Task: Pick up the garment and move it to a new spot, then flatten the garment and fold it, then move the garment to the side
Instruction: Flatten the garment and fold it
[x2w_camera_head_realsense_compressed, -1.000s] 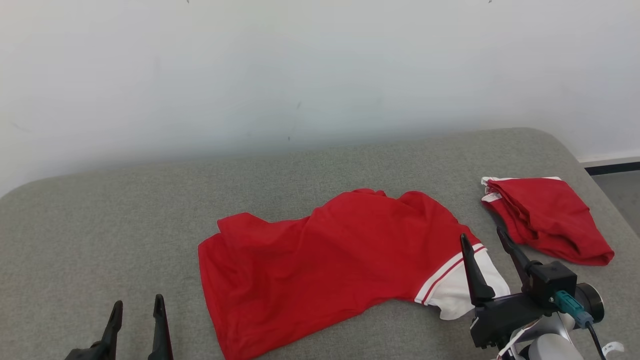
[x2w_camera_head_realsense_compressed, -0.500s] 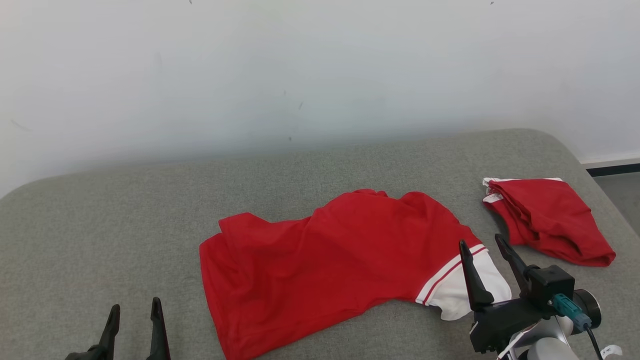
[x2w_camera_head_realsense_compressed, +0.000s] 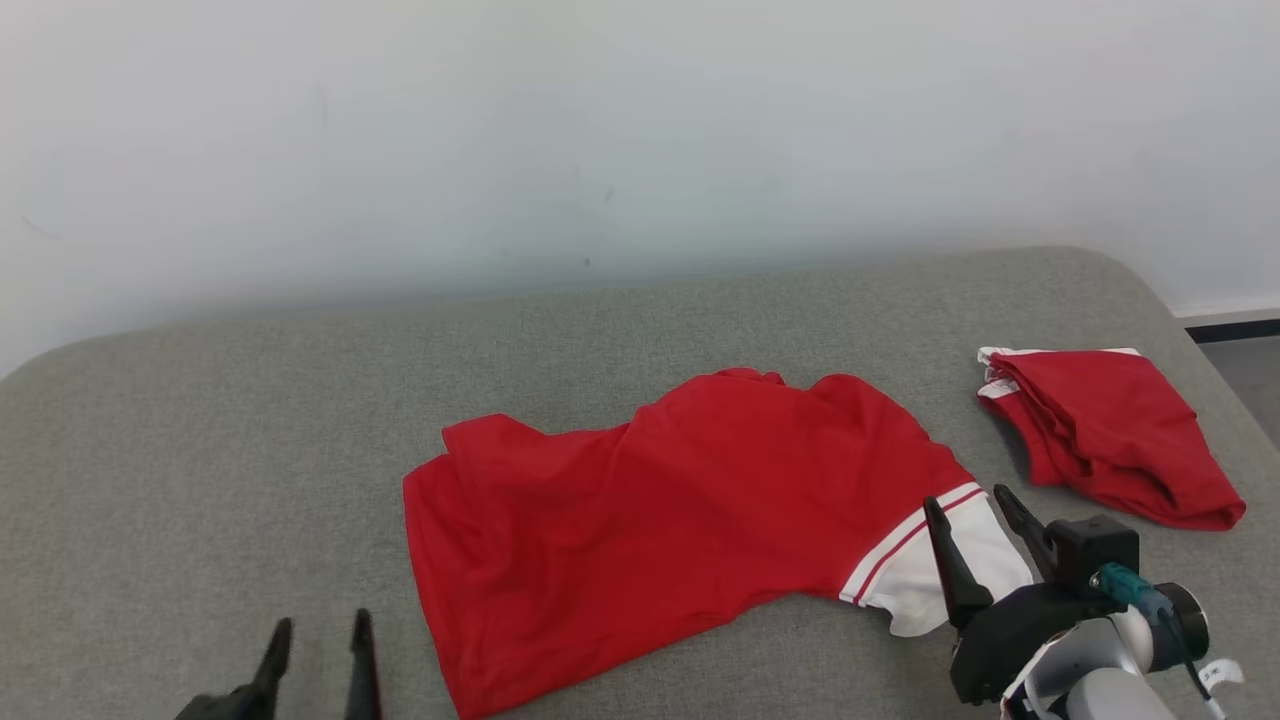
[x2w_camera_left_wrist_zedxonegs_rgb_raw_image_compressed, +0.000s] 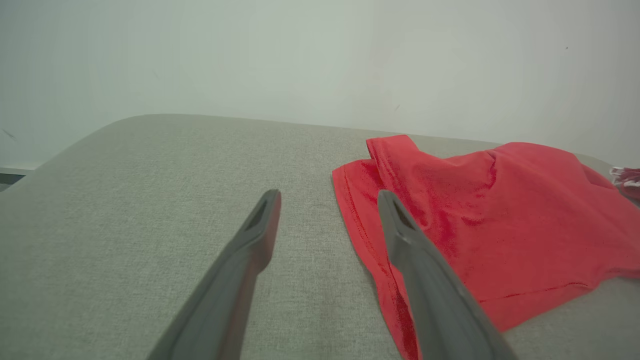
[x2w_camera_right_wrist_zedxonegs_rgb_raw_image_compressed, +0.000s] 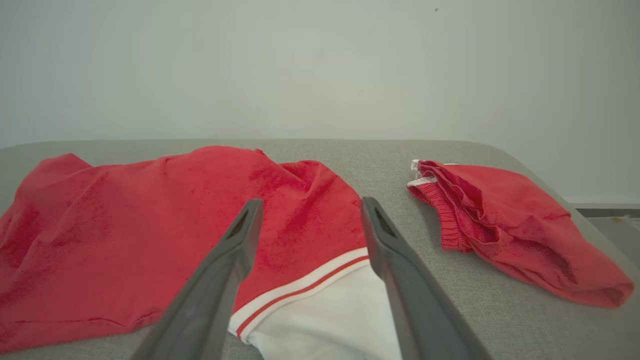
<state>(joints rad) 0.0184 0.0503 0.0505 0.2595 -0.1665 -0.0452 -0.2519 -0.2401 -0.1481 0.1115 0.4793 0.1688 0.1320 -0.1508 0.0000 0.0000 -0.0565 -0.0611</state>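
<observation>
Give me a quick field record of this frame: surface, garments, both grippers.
surface: grey padded surface against a pale wall
main garment: red shirt, laid out but rumpled, white sleeve with red stripe at its right end
second garment: folded red garment, right of the shirt, apart from it
left gripper: open, empty, over bare surface left of the shirt
right gripper: open, empty, fingers at the white sleeve; contact unclear
fold: not yet done
</observation>
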